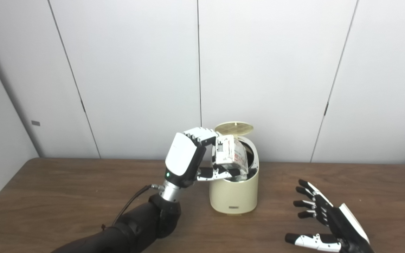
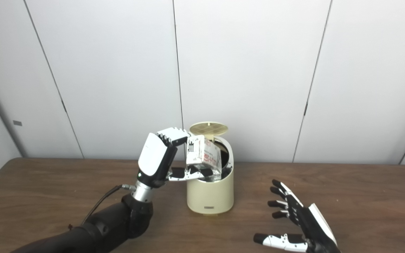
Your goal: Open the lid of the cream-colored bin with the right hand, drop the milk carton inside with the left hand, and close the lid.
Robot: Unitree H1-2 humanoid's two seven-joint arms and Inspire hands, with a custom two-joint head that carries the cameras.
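Standing near the middle of the brown wood-grain table [image 1: 65, 196], the round cream-colored plastic bin [image 1: 235, 195] is the landmark for everything else. Its round ribbed lid [image 1: 234, 128] is flipped up at the bin's far rim, leaving the mouth uncovered. One small white milk carton with red and black print [image 1: 230, 154] is tilted over that mouth, its lower end at the level of the rim or just inside it; how deep it reaches cannot be told. The left hand [image 1: 192, 154], white-backed with black fingers, grips the carton from the bin's left side, fingers over the carton's top and thumb under its lower edge. The black left forearm runs from that hand down to the picture's bottom edge, left of the bin.

The right hand [image 1: 323, 219] is well apart from the bin, to its right and nearer the camera, low over the table with fingers spread and nothing in them. Bare wood lies between this hand and the bin, and more bare wood stretches right of the bin to the table's far edge, which meets the white panelled wall [image 1: 269, 70] just behind the bin.

Count: one bin, one lid, one carton, two hands.
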